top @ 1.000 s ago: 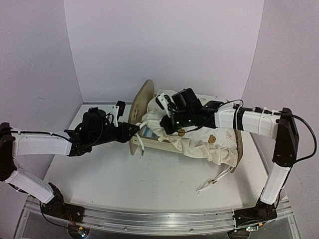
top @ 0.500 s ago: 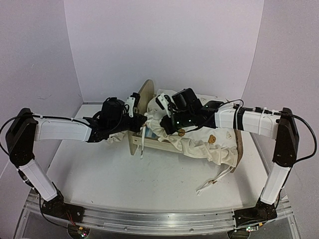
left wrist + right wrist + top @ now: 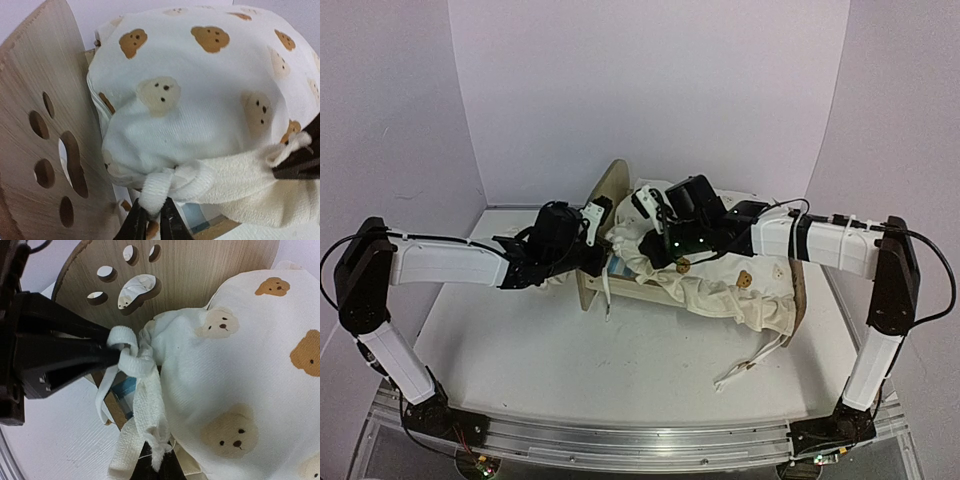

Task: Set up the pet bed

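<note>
The pet bed (image 3: 620, 288) stands mid-table, its rounded headboard (image 3: 606, 200) with the paw-print cutout at the left end. A cream bear-print cushion (image 3: 720, 285) is draped over it. In the left wrist view the headboard (image 3: 45, 150) is at the left and my left gripper (image 3: 152, 201) is shut on a white tie loop (image 3: 157, 185) under the cushion's corner (image 3: 200, 100). My right gripper (image 3: 155, 460) is shut on the end of the same tie strip (image 3: 145, 415). A bit of the blue striped base (image 3: 125, 388) shows below. Both grippers (image 3: 603, 252) (image 3: 642, 240) meet at the headboard.
The bed's footboard (image 3: 798, 290) stands at the right, half covered by cushion. Loose ties (image 3: 750, 365) trail onto the white table in front of it. Lilac walls close the back and sides. The left gripper's black body (image 3: 55, 357) fills the left of the right wrist view.
My left arm has swung right to the headboard and its gripper has closed on the tie loop. The right arm and the cushion have stayed put.
</note>
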`<state>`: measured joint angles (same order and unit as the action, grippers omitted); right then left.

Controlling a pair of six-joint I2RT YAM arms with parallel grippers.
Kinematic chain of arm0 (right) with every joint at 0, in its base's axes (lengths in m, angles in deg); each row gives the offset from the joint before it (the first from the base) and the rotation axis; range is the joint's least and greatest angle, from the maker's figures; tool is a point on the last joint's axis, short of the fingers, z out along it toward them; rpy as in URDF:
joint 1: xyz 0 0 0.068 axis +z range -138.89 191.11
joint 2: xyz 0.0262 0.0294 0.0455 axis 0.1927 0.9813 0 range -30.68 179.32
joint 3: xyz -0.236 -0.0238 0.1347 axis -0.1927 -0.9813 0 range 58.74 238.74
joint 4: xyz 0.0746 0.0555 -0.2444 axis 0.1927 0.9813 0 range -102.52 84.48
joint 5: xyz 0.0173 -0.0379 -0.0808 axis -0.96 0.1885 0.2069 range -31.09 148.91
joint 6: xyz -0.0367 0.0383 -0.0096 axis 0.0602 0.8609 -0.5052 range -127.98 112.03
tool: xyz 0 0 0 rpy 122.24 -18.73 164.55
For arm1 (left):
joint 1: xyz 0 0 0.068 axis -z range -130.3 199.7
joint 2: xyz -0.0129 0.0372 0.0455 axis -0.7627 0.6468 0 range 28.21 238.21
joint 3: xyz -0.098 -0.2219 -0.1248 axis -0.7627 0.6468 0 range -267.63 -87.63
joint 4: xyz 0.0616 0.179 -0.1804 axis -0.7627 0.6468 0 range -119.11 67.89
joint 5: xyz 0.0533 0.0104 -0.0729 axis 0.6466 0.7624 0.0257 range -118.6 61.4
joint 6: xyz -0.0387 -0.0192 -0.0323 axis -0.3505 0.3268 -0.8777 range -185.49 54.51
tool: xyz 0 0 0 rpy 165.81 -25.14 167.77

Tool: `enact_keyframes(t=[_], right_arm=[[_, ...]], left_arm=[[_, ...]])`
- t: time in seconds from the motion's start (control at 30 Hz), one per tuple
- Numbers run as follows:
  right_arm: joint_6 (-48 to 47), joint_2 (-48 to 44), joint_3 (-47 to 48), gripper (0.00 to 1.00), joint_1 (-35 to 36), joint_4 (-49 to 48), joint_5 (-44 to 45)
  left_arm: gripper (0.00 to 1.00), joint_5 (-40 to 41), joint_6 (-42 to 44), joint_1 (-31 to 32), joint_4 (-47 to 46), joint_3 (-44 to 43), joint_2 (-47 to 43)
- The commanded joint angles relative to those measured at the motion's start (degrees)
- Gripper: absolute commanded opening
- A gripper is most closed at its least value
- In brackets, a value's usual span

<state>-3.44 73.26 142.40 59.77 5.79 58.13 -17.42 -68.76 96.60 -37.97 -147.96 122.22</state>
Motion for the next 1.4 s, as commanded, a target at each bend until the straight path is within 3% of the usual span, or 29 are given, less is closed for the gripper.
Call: enact_keyframes(t=[0.0, 0.07, 0.17, 0.33, 0.43, 0.6, 0.7, 0.83, 1.0, 1.2, 1.3, 1.37], right_arm=[[2.1, -0.9, 3.7, 0.00, -0.1, -2.5, -1.7], [3.5, -0.4, 4.6, 0.00, -0.1, -3.2, 0.1], [5.7, 0.8, 6.6, 0.00, 0.0, -3.3, 4.6], [5.3, 2.6, 7.5, 0.00, 0.0, -3.4, 3.1], [5.0, 3.1, 6.8, 0.00, -0.1, -3.4, 1.7], [3.4, 4.0, 6.7, 0.00, 0.0, -2.5, 1.5], [-0.1, 3.8, 6.9, 0.01, 0.0, 0.1, 2.5], [-7.1, 5.4, 10.4, 0.20, 0.1, 6.6, -1.8], [-9.8, 4.6, 15.4, 0.39, 0.5, 17.7, 0.6], [-15.4, 2.1, 18.8, 0.52, 5.3, 26.8, -1.1], [-18.9, 2.1, 18.1, 0.52, 8.6, 26.3, -7.3], [-19.8, 3.4, 18.0, 0.46, 9.5, 24.6, -9.8]], left_arm=[[0.16, 3.0, -3.3, -0.1, 5.4, 2.5, -5.0], [0.19, 2.1, -5.6, 0.0, 5.9, 4.0, -7.5], [0.33, 0.0, -9.3, -0.2, 8.3, 3.3, -10.5], [0.55, -5.7, -16.3, -0.6, 16.0, 2.7, -13.5], [0.60, -9.2, -20.9, -0.7, 13.3, 8.6, -17.2], [0.59, -12.6, -24.7, -2.0, 3.1, 18.6, -22.2], [0.62, -17.6, -28.2, -6.3, 1.6, 19.9, -19.8], [0.62, -17.2, -25.5, -7.6, -0.6, 18.6, -14.7], [0.56, -13.8, -20.2, -7.6, -4.0, 16.5, -8.6], [0.47, -11.8, -18.5, -7.7, -6.4, 15.6, -5.8], [0.38, -9.6, -17.7, -7.7, -6.7, 15.0, -5.0], [0.34, -9.3, -17.1, -7.7, -6.6, 14.7, -4.6]])
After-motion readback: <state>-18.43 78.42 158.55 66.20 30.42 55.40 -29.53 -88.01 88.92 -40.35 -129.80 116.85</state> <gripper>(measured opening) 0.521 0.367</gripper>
